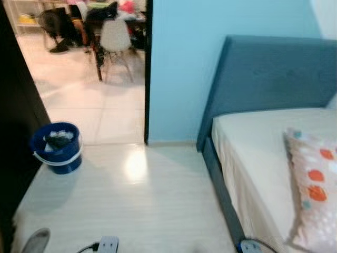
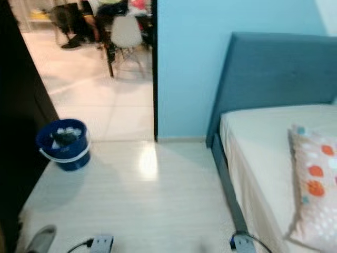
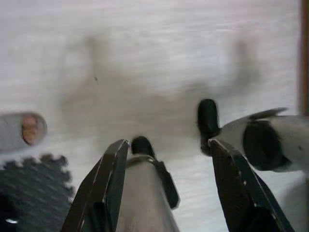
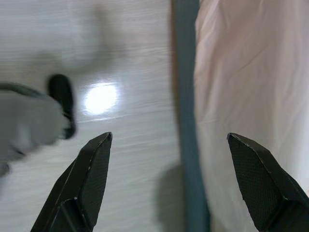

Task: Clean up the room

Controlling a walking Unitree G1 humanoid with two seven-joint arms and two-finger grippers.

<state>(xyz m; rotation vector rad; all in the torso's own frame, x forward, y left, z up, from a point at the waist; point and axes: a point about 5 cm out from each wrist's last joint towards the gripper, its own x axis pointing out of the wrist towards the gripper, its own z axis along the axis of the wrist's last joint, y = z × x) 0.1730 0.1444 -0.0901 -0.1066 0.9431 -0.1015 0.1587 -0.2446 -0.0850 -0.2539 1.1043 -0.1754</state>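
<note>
Left gripper (image 3: pixel 166 159): fingers apart, empty.
Right gripper (image 4: pixel 169 164): fingers apart, empty, beside bed frame (image 4: pixel 186 96).

Left gripper (image 3: pixel 166 159): two long black fingers (image 3: pixel 108 183), flat-sided and tapering to blunt tips, with a faint woven sheen; right gripper (image 4: pixel 169 159): two black fingers (image 4: pixel 89 179) of carbon-weave texture, wedge-shaped with pointed tips; silver-grey rounded leg shells ending in black feet (image 3: pixel 208 118).
</note>
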